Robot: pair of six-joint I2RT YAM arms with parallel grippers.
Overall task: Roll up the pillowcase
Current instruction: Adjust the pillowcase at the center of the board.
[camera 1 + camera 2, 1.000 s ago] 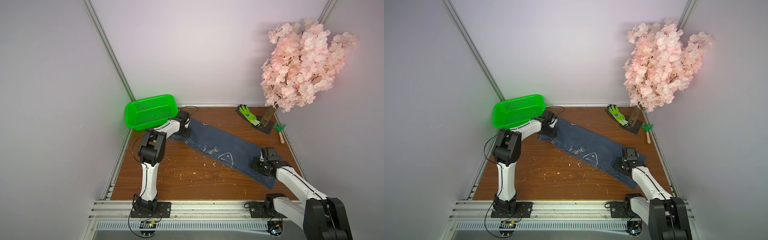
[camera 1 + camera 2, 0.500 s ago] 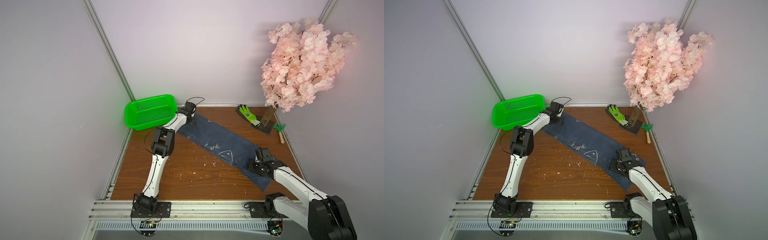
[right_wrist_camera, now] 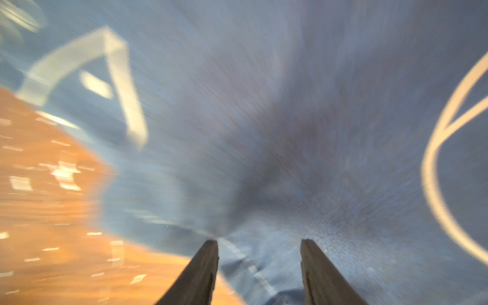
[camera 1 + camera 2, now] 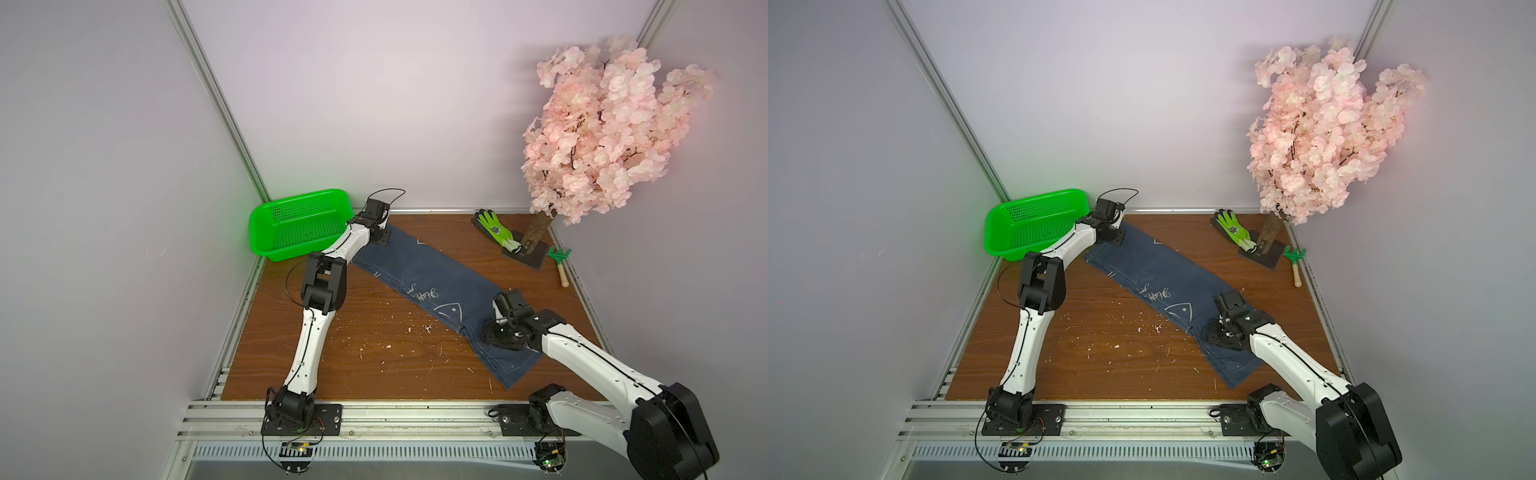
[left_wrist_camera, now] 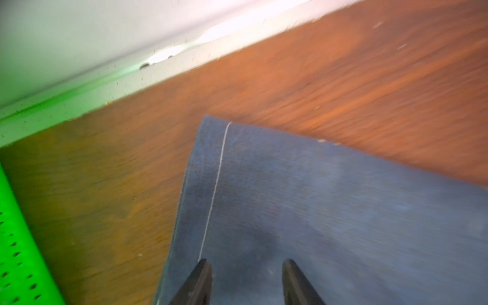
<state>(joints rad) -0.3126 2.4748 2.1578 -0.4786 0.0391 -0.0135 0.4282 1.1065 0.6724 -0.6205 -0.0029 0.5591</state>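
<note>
A brown wooden desk boxed in by pale lilac walls carries the pillowcase; it lies flat and unrolled on a diagonal, from beside the green basket at the far corner toward the near edge; the left tool sits over the far end just inside the stitched hem, fingers spread with nothing between them; the right tool sits over the near part, likewise spread, no cloth pinched so far as the smeared wrist view shows. The likely troubles: the cloth may skid across the smooth desk rather than curl; a start made at one corner would give a skewed, cone-shaped roll; spread fingers could catch only the top layer; the left arm could nudge the basket.
</note>
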